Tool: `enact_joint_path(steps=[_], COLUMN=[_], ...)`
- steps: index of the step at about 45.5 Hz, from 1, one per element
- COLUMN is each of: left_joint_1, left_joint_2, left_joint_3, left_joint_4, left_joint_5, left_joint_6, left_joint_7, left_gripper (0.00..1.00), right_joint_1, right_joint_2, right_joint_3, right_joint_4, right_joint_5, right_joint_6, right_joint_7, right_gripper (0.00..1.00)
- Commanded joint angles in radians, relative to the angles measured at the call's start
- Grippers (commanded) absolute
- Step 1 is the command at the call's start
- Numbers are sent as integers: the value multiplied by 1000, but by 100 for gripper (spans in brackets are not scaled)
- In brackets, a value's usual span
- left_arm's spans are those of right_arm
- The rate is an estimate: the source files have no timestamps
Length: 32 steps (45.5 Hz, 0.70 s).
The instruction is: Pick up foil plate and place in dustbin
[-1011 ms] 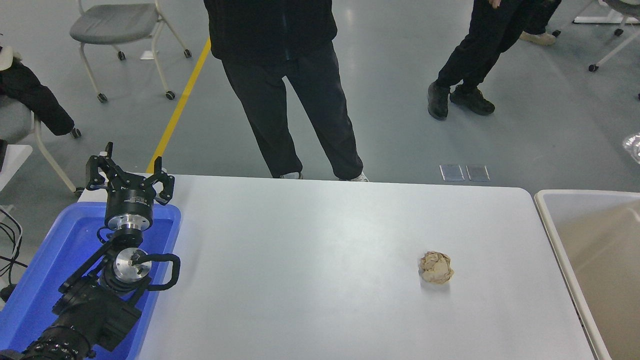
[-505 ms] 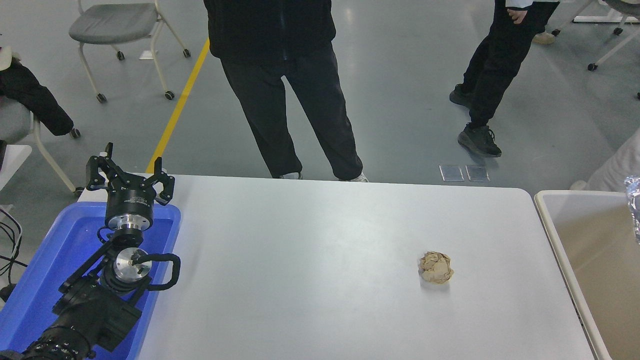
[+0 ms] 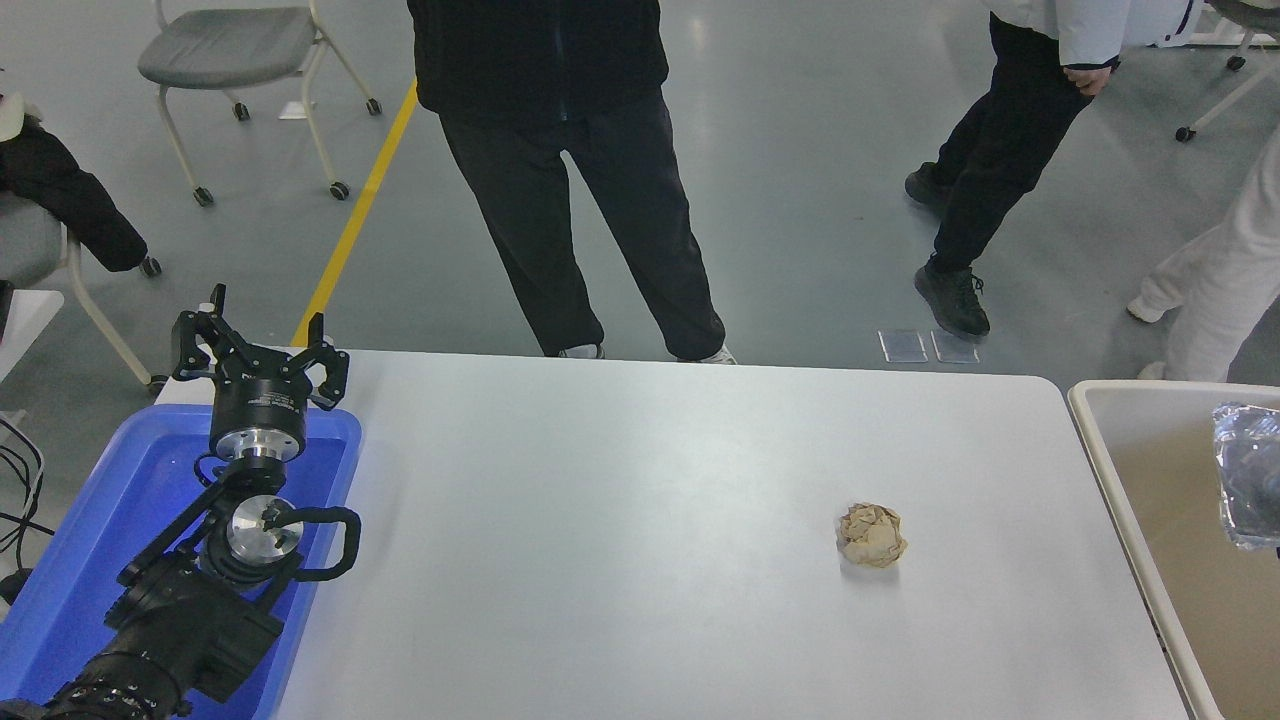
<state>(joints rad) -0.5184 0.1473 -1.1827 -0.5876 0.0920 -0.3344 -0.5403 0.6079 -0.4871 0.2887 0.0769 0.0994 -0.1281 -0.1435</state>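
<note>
Two grippers to report, but I only see one: my left gripper (image 3: 258,352) sits parked at the lower left, fingers spread apart, holding nothing, hanging above the far end of the blue tray (image 3: 90,540). My right gripper is out of frame, so I can't tell its state. Foil plate (image 3: 1247,475) shows at the right edge, shiny and crumpled, up in the air over the dustbin (image 3: 1105,440), cut off by the frame; something dark shows behind the foil, too blurred to tell what. Dustbin stands just beside the table's right end, pale rim, tan inside; I see nothing lying in the part that shows. White table (image 3: 620,520) carries a small crumpled tan paper ball (image 3: 872,535) toward the right, well apart from the left arm, near the bin side. Far side: one person in black (image 3: 580,170) stands right at the table edge, another in dark trousers (image 3: 990,150) further right, and a pale trouser leg (image 3: 1215,280) by the bin. Grey wheeled chair (image 3: 230,60) top left, yellow floor line (image 3: 365,190). Small print on the left gripper's body, unreadable.
</note>
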Motion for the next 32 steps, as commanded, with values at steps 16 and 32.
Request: enact_joint_path(steps=[16, 32], left_joint_1=[0, 0], left_joint_2=[0, 0], left_joint_3=[0, 0], left_joint_4=[0, 0], left_joint_5=[0, 0], left_joint_6=[0, 0], left_joint_7=[0, 0], left_gripper=[99, 99], right_joint_1=[24, 176], right_joint_2=[-77, -120], right_joint_3=[6, -170], right_joint_4=[18, 29], right_joint_5=[-20, -89], right_joint_6=[41, 127], right_joint_7=[2, 1], right_gripper=[100, 100])
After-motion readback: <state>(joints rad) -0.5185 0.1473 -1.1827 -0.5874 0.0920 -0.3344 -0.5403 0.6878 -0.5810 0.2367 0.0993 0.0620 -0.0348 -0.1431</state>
